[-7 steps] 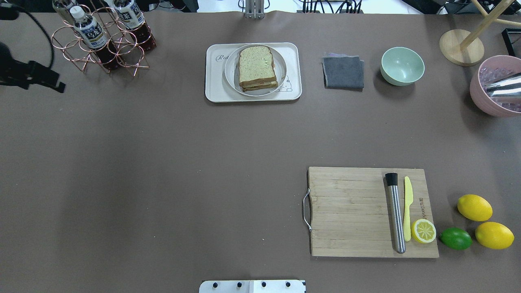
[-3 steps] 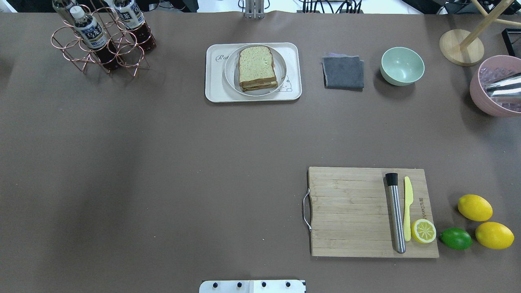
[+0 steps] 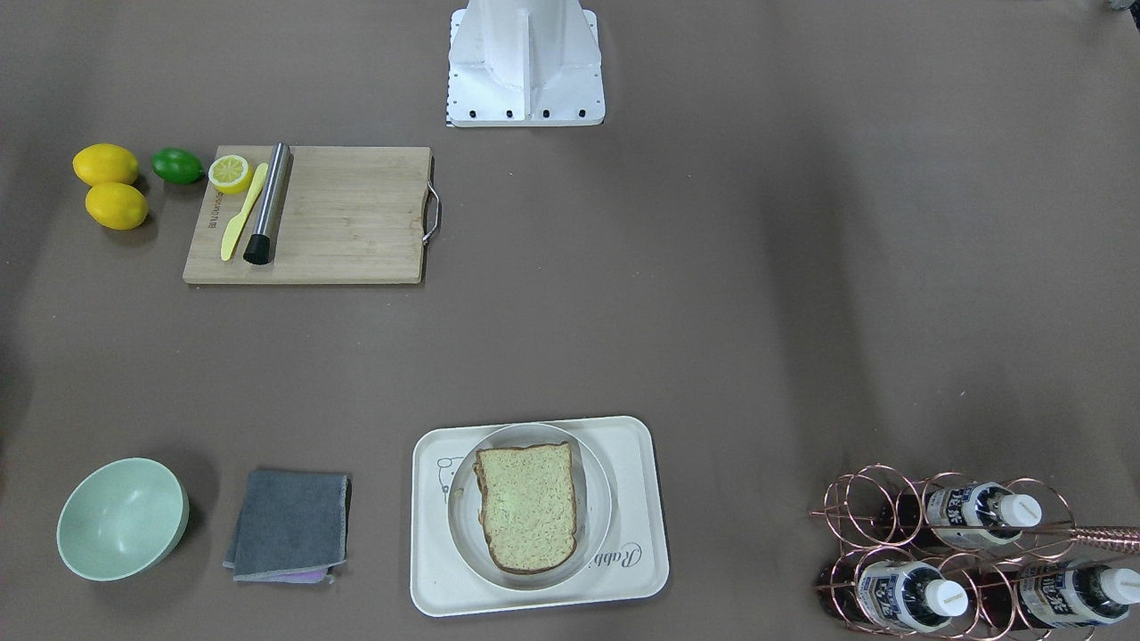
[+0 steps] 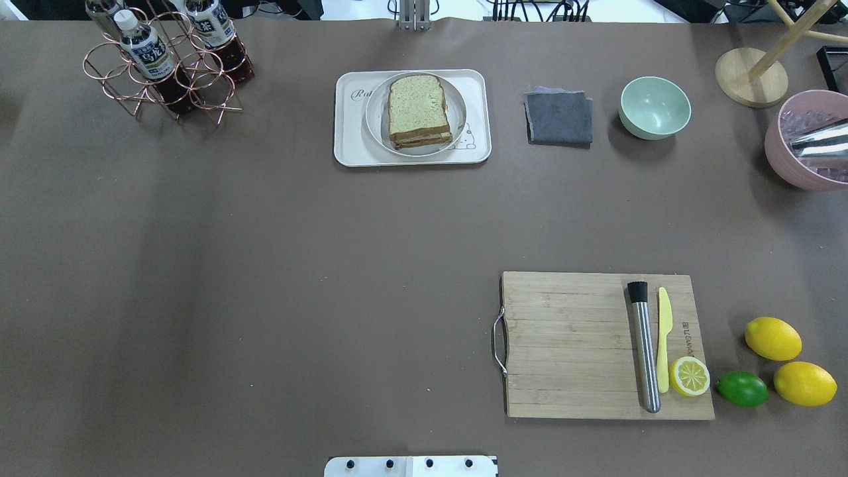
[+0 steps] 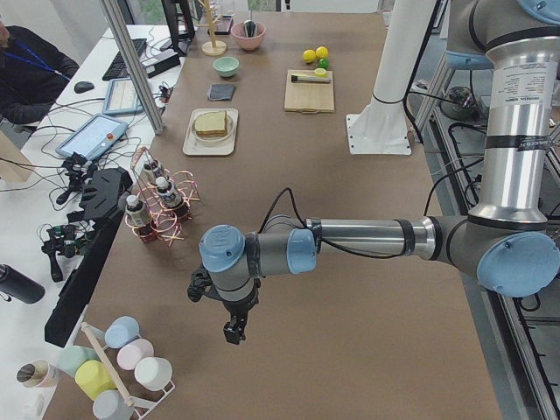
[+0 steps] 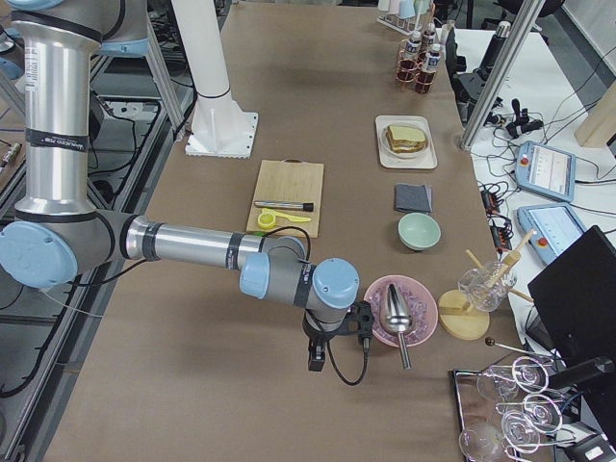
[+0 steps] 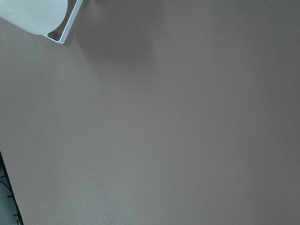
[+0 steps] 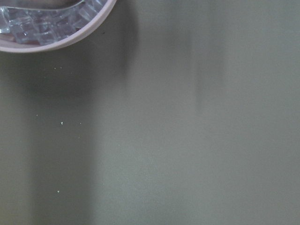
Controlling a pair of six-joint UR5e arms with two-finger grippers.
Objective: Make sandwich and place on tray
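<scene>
Sandwich [image 4: 419, 109]: was seen on a plate [image 4: 375, 122] set on the tray [image 4: 348, 142], mid-way along the far edge of the worktop [image 4: 265, 265].
Left claw [image 5: 232, 331]: was held at the left end, well apart from it; empty, though whether open or closed could not be told.
Right claw [image 6: 315, 361]: was held at the right end, likewise well apart; empty, though whether open or closed could not be told.
Nearer arm: neither could be judged.

We see a matt brown table cover [image 4: 265, 265], a smooth plastic-looking tray [image 4: 348, 136], a bare wooden board [image 4: 570, 344] carrying a brushed-metal muddler [image 4: 644, 351], a soft grey cloth [image 4: 560, 119] and a shiny copper-wire rack [image 4: 192, 73].

Sandwich [image 4: 419, 110] on plate [image 4: 377, 126] (itself on tray [image 4: 350, 142]).
</scene>
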